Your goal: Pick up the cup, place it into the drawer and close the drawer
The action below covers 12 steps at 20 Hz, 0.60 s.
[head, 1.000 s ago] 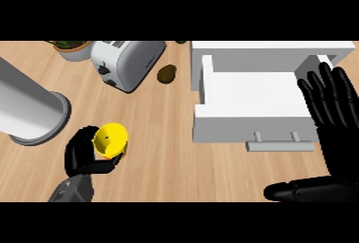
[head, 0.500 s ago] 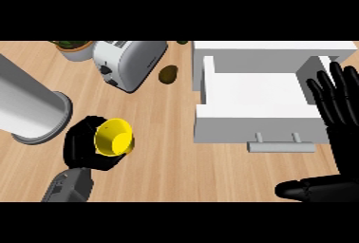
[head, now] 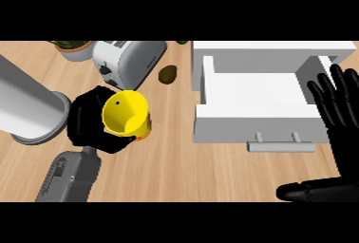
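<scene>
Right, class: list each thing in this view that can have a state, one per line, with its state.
cup: off the counter, held in the left hand, mouth showing
left hand: curled round the cup
drawer: open, nothing seen inside
right hand: open, fingers straight, beside the drawer
toaster: standing on the counter

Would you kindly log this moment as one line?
left hand: holding yellow cup | drawer: open | right hand: open beside drawer
</scene>
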### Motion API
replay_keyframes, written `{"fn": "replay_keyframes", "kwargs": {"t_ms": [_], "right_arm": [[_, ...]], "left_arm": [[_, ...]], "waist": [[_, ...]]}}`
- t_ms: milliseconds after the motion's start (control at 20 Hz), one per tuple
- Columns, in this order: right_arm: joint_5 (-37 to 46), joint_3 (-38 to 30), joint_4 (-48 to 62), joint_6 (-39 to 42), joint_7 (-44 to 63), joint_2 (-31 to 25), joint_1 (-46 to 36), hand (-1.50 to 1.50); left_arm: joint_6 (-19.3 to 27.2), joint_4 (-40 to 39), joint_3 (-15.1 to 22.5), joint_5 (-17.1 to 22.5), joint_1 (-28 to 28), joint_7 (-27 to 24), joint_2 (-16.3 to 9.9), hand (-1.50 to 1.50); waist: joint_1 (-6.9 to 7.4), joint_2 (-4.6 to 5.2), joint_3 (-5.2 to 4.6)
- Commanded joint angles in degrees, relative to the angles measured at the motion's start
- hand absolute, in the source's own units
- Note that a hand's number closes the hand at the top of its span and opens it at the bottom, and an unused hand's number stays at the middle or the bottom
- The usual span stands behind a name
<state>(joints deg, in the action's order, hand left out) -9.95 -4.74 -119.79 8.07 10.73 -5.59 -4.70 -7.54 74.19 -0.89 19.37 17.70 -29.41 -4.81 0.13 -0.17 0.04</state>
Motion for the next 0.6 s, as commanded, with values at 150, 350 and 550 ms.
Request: {"fn": "replay_keyframes", "kwargs": {"t_ms": [150, 350, 550], "right_arm": [[-1.06, 0.27, -3.52, 0.31, 0.52, 0.61, 2.91, -1.5], [1.19, 0.83, -0.55, 0.01, -2.23, 1.12, 1.42, -1.5], [1.72, -0.44, 2.19, 0.33, -3.12, -0.05, -0.75, -1.5]], "left_arm": [[8.93, 8.92, 2.41, -2.13, 7.05, 10.5, 3.16, 1.5], [14.19, 11.05, 3.03, -3.75, 14.5, 18.52, 3.57, 1.5], [15.29, 10.35, 5.38, -6.2, 15.27, 18.05, 4.73, 1.5]], "waist": [[-0.5, 0.08, -0.02], [-0.36, 0.08, -0.01], [-0.24, 0.13, -0.03]]}}
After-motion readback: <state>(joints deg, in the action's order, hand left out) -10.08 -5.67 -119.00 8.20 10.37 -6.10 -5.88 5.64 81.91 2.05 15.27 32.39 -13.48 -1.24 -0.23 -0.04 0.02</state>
